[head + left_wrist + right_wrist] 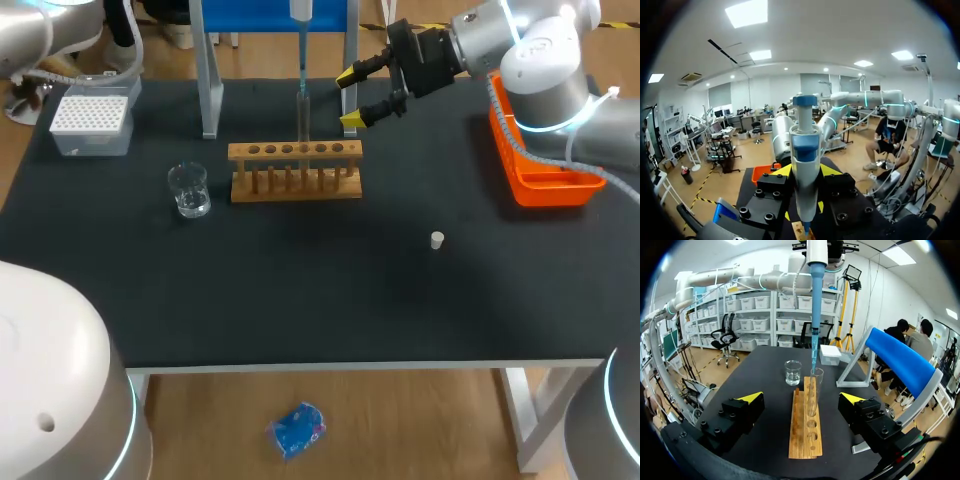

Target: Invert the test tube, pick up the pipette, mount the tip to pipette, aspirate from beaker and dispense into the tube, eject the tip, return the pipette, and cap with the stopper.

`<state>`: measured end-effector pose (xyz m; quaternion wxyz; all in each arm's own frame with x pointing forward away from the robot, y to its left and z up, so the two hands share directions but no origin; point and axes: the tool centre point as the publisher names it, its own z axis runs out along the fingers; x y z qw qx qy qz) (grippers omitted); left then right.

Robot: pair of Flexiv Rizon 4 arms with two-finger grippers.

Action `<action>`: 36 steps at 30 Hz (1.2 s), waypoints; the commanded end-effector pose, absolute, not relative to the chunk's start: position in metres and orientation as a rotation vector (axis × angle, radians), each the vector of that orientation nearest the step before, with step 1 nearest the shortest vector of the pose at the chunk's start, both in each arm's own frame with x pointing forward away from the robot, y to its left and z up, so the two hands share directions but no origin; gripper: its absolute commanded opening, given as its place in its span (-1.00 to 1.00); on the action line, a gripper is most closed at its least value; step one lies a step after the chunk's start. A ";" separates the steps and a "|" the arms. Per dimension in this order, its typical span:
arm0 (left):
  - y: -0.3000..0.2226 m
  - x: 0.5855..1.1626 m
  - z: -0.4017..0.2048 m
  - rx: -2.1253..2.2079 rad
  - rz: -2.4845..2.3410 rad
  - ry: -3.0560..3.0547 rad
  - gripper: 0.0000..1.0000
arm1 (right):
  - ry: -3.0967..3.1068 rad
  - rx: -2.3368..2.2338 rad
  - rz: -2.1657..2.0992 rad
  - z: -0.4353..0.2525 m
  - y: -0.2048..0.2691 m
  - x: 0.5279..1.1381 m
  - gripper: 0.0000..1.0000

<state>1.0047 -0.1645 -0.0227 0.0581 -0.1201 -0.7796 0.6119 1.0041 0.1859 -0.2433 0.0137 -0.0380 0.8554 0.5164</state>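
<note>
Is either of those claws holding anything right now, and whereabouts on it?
The left claw grips the pipette around its white body, tip down at the test tube. The right claw is open and empty.

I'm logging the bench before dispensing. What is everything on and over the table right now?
tip box: one, white, far left corner
beaker: one, clear, left of rack
rack: one, wooden, mid-table
test tube: one, clear, upright in rack
pipette: one, white and blue, tip at tube's mouth
stopper: one, white, right of rack
bin: one, orange, right edge
stand: one, grey and blue, behind rack
left gripper: shut on pipette
right gripper: open, right of tube
</note>
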 end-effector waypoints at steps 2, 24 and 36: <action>-0.159 1.006 -0.025 -0.356 1.853 -2.364 -1.00 | 2.663 -0.119 1.610 -0.244 0.186 1.004 1.00; -0.172 1.022 -0.024 -0.399 1.841 -2.345 -1.00 | 2.663 -0.119 1.610 -0.244 0.186 1.004 1.00; -0.177 1.009 -0.029 -0.392 1.844 -2.326 -1.00 | 2.663 -0.119 1.610 -0.244 0.186 1.004 1.00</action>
